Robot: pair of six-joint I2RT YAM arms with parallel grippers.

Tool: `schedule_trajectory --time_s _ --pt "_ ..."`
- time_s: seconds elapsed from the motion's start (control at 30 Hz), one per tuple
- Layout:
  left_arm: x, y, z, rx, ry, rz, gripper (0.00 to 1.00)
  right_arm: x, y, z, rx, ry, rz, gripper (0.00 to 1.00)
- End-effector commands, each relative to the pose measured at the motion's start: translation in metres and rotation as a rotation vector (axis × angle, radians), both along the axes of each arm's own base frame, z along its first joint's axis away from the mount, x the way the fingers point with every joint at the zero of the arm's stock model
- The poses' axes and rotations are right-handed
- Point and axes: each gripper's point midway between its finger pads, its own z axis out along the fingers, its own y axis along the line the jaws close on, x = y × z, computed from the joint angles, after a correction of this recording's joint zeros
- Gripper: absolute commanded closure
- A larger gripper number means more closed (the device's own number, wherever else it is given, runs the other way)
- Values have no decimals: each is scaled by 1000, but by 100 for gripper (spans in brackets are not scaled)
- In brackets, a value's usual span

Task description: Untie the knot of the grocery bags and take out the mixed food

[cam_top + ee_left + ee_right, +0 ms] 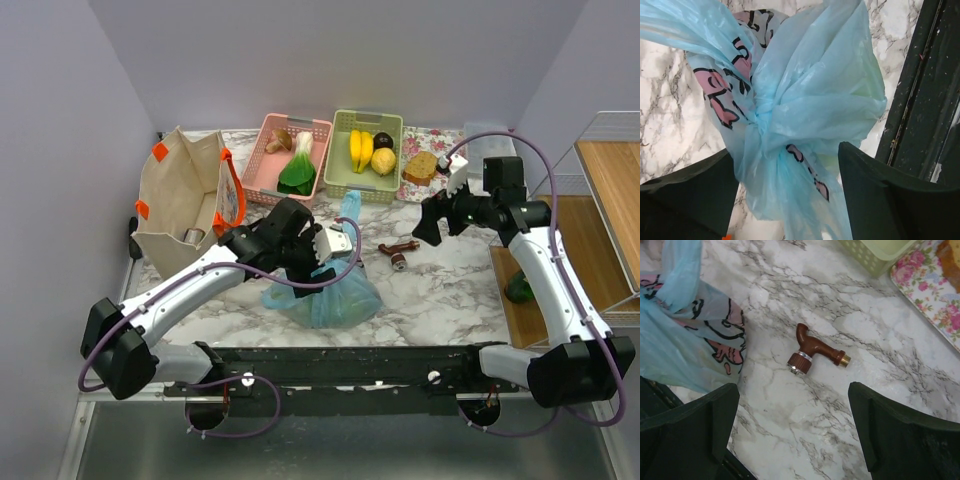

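Observation:
The light blue grocery bag [330,297] lies near the front middle of the marble table, its top bunched. In the left wrist view the knot [762,117] is a tight twist of blue plastic with pink and black print. My left gripper [787,152] is open, and its dark fingers [875,195] stand on either side of the bag's neck just below the knot. From above, the left gripper [325,245] hovers over the bag's top. The mixed food is hidden inside; only a faint green tint shows through. My right gripper [792,387] is open above bare table, right of the bag [685,340].
A brown toy tap [810,352] lies on the marble between bag and right gripper. Along the back stand a beige tote [185,195], a pink basket [268,150], a green basket [340,178] and a floral tray [430,185]. A wooden shelf [565,230] flanks the right; a black rail [920,100] is close in front of the bag.

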Motion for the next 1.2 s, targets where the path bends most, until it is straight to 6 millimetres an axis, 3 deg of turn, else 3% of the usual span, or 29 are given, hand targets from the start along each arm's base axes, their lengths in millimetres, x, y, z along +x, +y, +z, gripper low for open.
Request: schedule_trajectory --time_s 0.0,0.1,0.17,0.33,0.47,0.63,0.73,0.97,1.17 --pt "5 5 48 -76 -74 -2 19 -26 20 -5 91 62 128 0" --pt "4 23 83 -160 -83 11 18 -33 32 -4 154 73 182 2" --pt "1 37 95 -149 -89 -7 19 -33 38 -5 185 75 194 2" --pt "17 62 108 -141 -98 100 23 -35 63 -8 235 77 260 2" --pt "7 61 103 -164 -233 -97 26 -38 99 -11 222 22 338 2" --pt "14 57 88 -136 -397 -257 27 -41 144 -23 252 49 405 4" --pt "22 53 78 -125 -390 -262 30 -38 156 -29 288 91 392 5" --pt "28 45 71 -129 -404 -246 31 -55 191 -48 315 167 448 6" --pt "16 56 74 -95 -441 -260 31 -40 194 -76 225 177 435 7"
